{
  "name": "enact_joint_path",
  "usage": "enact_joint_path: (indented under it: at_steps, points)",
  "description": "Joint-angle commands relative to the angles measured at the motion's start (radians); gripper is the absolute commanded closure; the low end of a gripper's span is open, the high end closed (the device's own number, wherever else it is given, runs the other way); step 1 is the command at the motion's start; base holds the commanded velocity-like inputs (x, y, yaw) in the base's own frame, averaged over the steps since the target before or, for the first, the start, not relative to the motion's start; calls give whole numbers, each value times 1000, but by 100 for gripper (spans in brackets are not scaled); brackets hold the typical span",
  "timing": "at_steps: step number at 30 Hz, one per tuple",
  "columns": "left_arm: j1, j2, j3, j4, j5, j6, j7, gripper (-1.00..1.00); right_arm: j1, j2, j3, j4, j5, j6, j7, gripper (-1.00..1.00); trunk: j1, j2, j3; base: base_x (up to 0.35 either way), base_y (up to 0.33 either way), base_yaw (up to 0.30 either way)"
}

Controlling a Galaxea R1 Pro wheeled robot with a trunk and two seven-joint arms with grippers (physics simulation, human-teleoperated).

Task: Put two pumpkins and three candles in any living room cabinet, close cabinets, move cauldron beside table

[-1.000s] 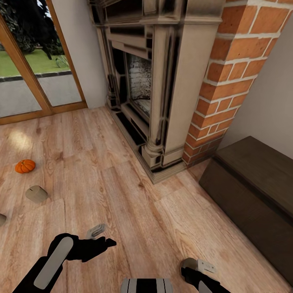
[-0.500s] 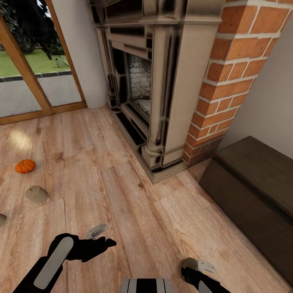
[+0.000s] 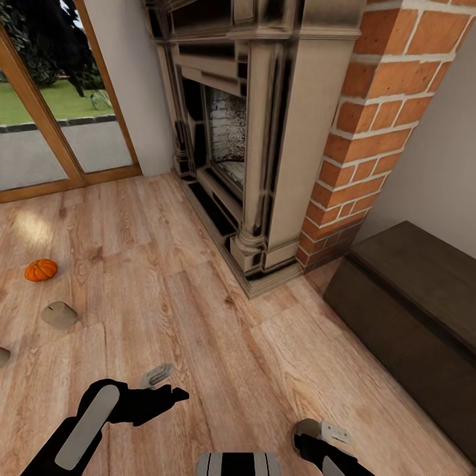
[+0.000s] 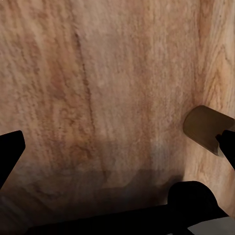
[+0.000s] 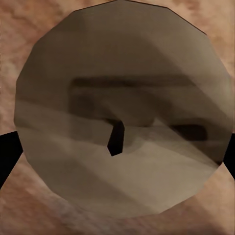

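The right end effector [image 5: 117,147] grips a candle [image 5: 122,107] between its fingers. The candle is likely rigid, light and smooth-sided; grasp across its round flanks.

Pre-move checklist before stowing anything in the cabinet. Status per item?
1. Near candle sits between the right gripper jaws; firm hold: cannot tell.
2. Left gripper free, jaws apart, nothing between them: ok.
3. Cabinet open to receive: no drawer stands out: not ok.
4. Way to the cabinet: bare floor between: ok.
5. Items gathered: pumpkin and floor candle lie on the floor at the robot's left: not ok.
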Motion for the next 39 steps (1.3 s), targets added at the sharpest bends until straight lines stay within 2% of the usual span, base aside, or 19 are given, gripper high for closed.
enact_joint_path:
  at_steps: [1,4,8,12,39]
  points:
    - [-1,1,-2,-1,10,0,10,-100,0,-1,8,-2,-7,4,-6,100,0,0,-1,0,0,0]
    - [-1,1,-2,-1,10,0,10,-100,0,-1,8,-2,-7,4,-6,100,0,0,-1,0,0,0]
    - [0,1,-2,-1,10,1,10,-100,0,-1,8,-2,-7,4,-6,100,-2,1,15,0,0,0]
    - [-1,1,-2,-1,10,1,10,-100,0,-1,8,-2,-7,4,-6,100,-2,1,15,0,0,0]
    - [-1,-1,-2,1,8,-1,12,-100,-1,-2,7,-6,-7,-11,8,100,-14,7,119,0,0,0]
